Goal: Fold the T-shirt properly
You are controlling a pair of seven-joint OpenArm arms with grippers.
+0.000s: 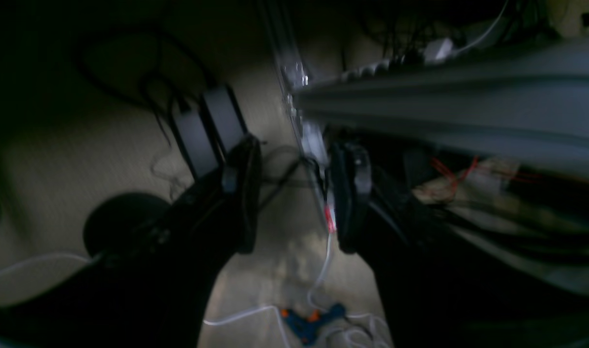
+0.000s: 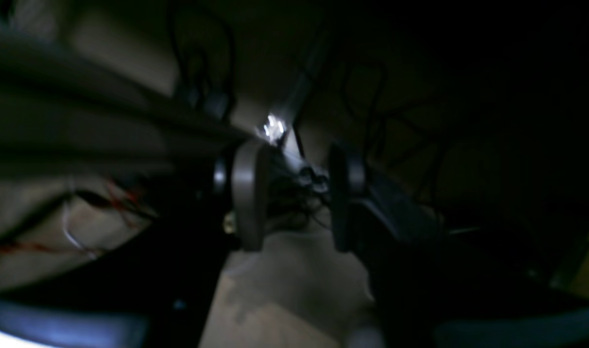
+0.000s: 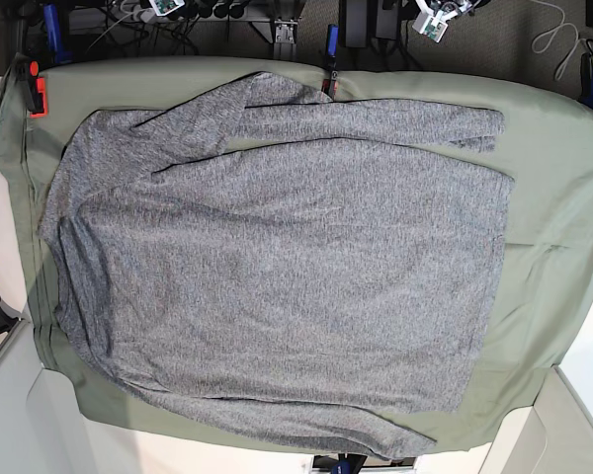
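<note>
The left gripper (image 1: 294,198) has its fingers spread, with nothing between them, and the right gripper (image 2: 297,198) has its fingers parted and empty too. Both sets of fingers hang over the floor at the near side, touching no fabric. The shirt (image 3: 296,267) lies out beyond them on the cloth (image 3: 558,257) that covers the tabletop.

It looks like soft, limp knit, fairly light for its spread, so it should bend readily but not hold itself up; a single pinch would probably let the rest sag and bunch. It does not look slippery or fragile, though rubbing over the cloth could drag creases into it.

The near sleeve (image 3: 376,120) is the part closest to the fingers and runs toward the left gripper's side. The far sleeve (image 3: 287,415) lies across the body from the fingers, along the far border. For the body, the hem (image 3: 502,257) on the left fingers' side offers clean corners, near and far, and a pinch at each would keep the edge taut. The bunched shoulder (image 3: 119,148) on the right fingers' side seems layered, so a shallow pinch there may catch only the top ply; reach under the edge, close firmly and lift low.
</note>
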